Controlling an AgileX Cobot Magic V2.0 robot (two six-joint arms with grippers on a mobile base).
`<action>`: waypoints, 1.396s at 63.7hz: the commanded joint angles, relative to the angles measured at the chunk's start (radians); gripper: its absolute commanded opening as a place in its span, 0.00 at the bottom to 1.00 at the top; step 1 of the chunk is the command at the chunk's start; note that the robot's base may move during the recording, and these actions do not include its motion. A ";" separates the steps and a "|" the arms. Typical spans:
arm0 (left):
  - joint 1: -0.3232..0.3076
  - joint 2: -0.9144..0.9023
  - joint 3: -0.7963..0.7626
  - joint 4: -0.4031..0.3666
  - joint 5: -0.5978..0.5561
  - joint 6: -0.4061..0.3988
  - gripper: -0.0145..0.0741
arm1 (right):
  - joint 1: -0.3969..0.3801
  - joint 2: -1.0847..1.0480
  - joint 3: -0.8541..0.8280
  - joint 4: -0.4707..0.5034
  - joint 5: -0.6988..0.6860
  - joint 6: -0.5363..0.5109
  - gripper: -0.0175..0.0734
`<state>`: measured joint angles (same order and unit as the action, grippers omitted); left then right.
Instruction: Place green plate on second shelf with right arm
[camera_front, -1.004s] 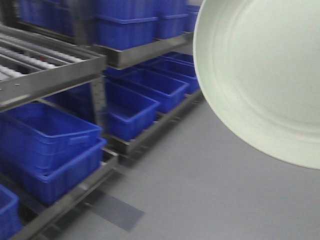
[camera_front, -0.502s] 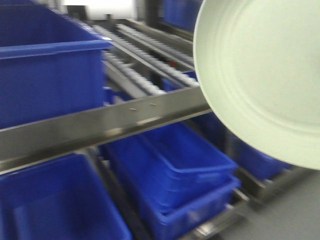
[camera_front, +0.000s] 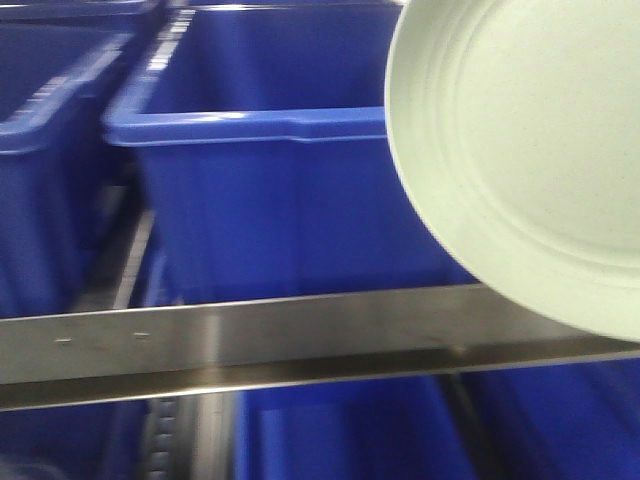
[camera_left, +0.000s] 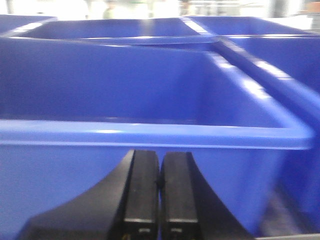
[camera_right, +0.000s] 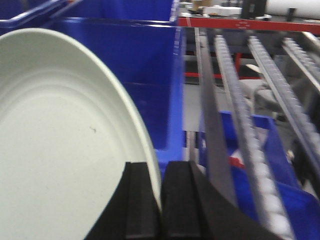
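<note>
The green plate (camera_front: 530, 150) is held up in the air at the upper right of the front view, its face toward the camera, in front of a blue bin. In the right wrist view the same green plate (camera_right: 55, 150) fills the left half, and my right gripper (camera_right: 161, 172) is shut on its rim, one finger on each side of the edge. My left gripper (camera_left: 159, 167) is shut with nothing between its fingers, just short of a blue bin's wall. The right arm itself is out of view.
A steel shelf rail (camera_front: 250, 340) runs across the front view, with blue bins (camera_front: 280, 190) above and below it. Roller tracks (camera_right: 240, 110) and a red bar (camera_right: 250, 24) lie to the right of a blue bin (camera_right: 135, 65) in the right wrist view. Blue bins (camera_left: 150, 95) fill the left wrist view.
The front view has swung from the floor and lower rack to a close look at a blue bin behind a steel rail. The plate keeps its place at the upper right.
</note>
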<state>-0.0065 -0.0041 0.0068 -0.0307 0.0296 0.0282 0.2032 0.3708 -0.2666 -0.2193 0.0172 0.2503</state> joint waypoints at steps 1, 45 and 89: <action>-0.002 -0.017 0.040 -0.003 -0.088 -0.002 0.31 | -0.005 0.007 -0.033 -0.007 -0.115 0.010 0.25; -0.002 -0.017 0.040 -0.003 -0.088 -0.002 0.31 | -0.005 0.007 -0.033 -0.007 -0.132 0.010 0.25; -0.002 -0.017 0.040 -0.003 -0.088 -0.002 0.31 | -0.005 0.535 -0.340 0.188 -0.571 0.011 0.25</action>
<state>-0.0065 -0.0041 0.0068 -0.0307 0.0296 0.0282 0.2032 0.7620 -0.4717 -0.0876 -0.4421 0.2524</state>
